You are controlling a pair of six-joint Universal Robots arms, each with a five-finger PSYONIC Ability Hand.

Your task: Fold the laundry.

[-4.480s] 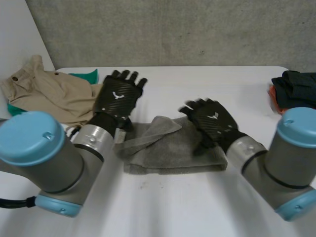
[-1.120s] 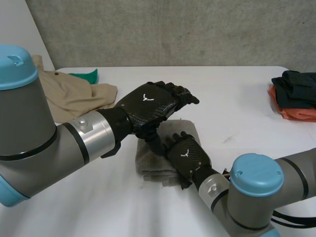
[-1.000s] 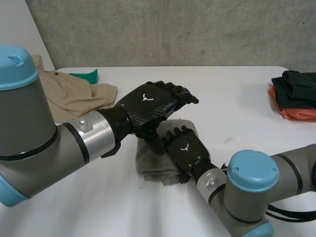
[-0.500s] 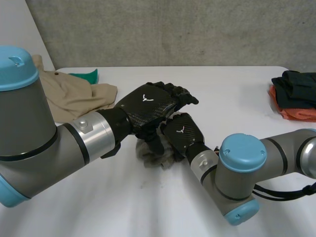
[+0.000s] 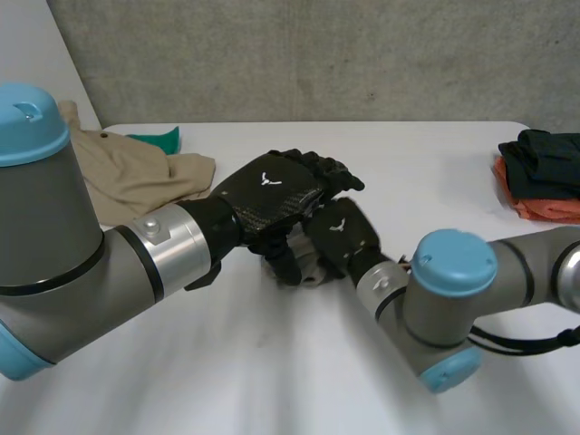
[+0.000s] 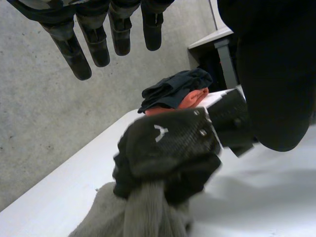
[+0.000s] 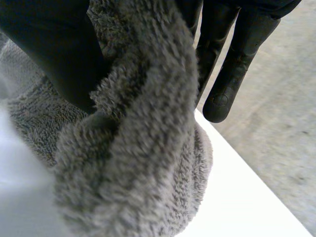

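While the right hand (image 5: pixel 342 237) pinches the bunched towel (image 7: pixel 143 148) mid-fold, the left hand (image 5: pixel 272 192) hovers spread over it; next, I judge: lift the towel off the table.

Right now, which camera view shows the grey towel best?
The right wrist view: the grey towel is close, bunched in the right hand. The left wrist view shows it under that hand; the head view, a sliver beside it.
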